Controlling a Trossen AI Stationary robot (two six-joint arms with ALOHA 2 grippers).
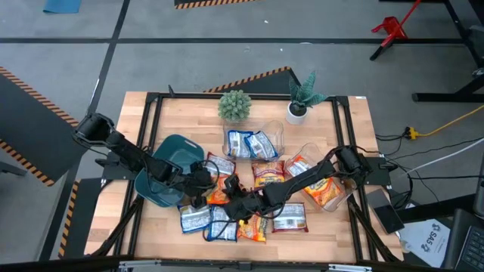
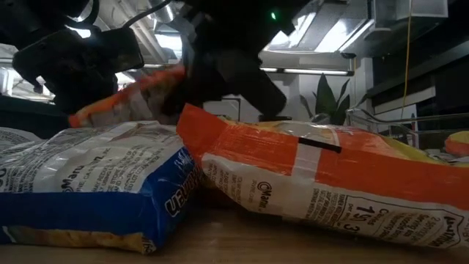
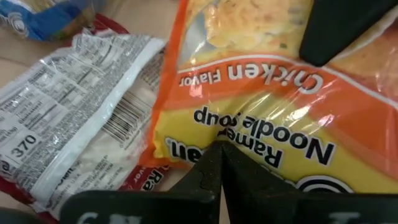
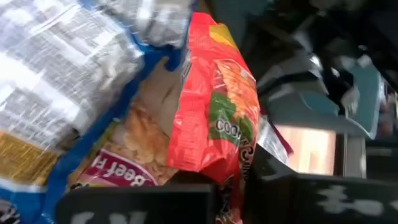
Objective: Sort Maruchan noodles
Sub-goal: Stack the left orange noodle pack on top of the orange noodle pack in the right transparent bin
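The left claw (image 1: 203,183) is clamped on an orange chicken packet (image 3: 261,106), a red-edged packet (image 3: 81,130) just beside it. The right claw (image 1: 240,202) seemingly pinches the same orange packet (image 4: 214,118) above the counter (image 1: 325,227) pile.

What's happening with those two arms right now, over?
Left gripper shut on orange chicken packet. Right gripper beside it above the packet pile, grip unclear. Loose packets crowd both; teal bin behind the left arm.

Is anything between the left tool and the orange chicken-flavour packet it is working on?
Nothing visible: the left tool is already shut on the orange-yellow plastic chicken ramen packet, lifted off the pile. The right tool sits close beside it.
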